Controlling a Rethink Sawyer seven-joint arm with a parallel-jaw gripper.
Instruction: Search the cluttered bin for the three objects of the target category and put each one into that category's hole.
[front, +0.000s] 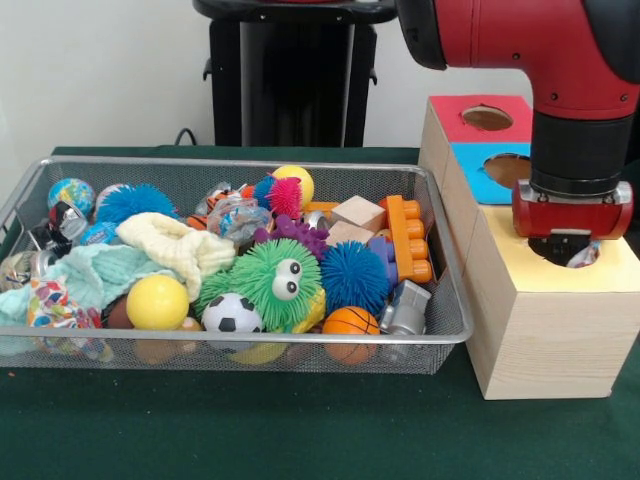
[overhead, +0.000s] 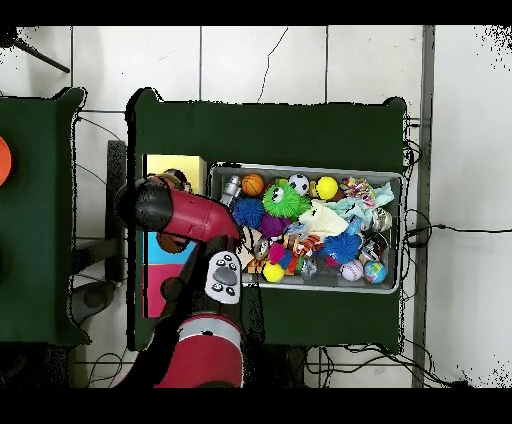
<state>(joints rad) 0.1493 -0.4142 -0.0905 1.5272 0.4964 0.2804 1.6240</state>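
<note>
While the red-and-black tool (front: 566, 243) hung directly over the round hole in the yellow panel (front: 575, 255), its grip was set to closed.

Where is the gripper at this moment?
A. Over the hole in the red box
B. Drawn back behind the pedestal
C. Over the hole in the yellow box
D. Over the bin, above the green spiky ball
C. In the front view the gripper hangs right over the hole in the yellow box, with something small and patterned showing at the hole; the bin lies off to its side.
</note>
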